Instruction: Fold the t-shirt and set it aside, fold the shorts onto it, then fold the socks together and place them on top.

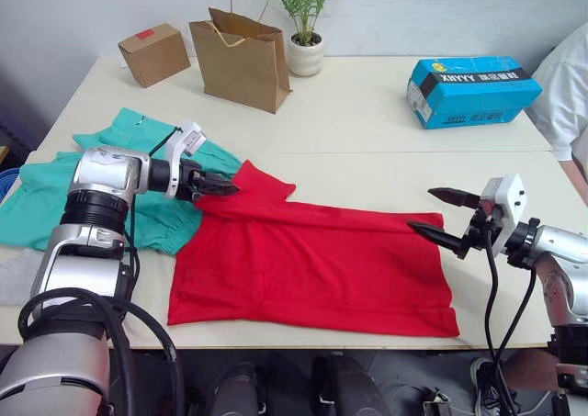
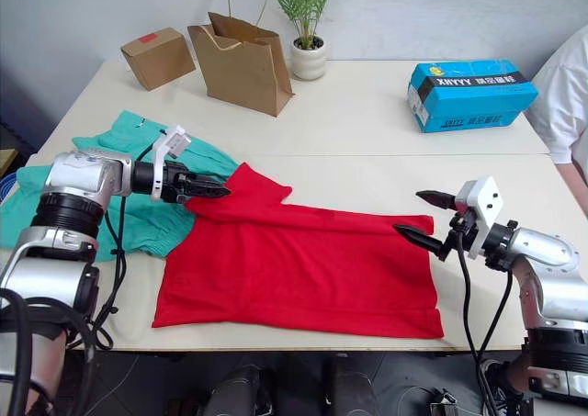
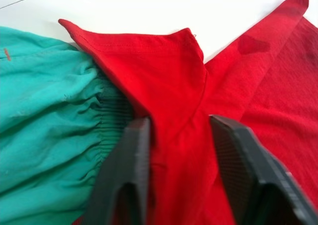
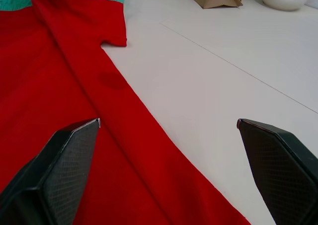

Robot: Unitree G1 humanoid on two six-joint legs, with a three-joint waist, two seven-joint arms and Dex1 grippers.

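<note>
The red t-shirt (image 1: 312,264) lies spread across the front of the table (image 1: 367,122), one sleeve (image 1: 262,182) pointing up at its left end. My left gripper (image 1: 223,188) is at that sleeve, open by a narrow gap, with its fingers (image 3: 134,155) on either side of a fold of red cloth. The teal shorts (image 1: 55,200) lie crumpled left of the t-shirt, their gathered waistband (image 3: 107,115) touching it. My right gripper (image 1: 421,209) is wide open at the t-shirt's upper right corner, holding nothing. The socks (image 1: 13,278) show as a light grey patch at the table's left edge, mostly hidden by my left arm.
Along the back of the table stand a small cardboard box (image 1: 153,53), a brown paper bag (image 1: 241,58) and a potted plant (image 1: 306,30). A blue carton (image 1: 473,90) lies at the back right. A person in white (image 1: 570,85) stands by the right edge.
</note>
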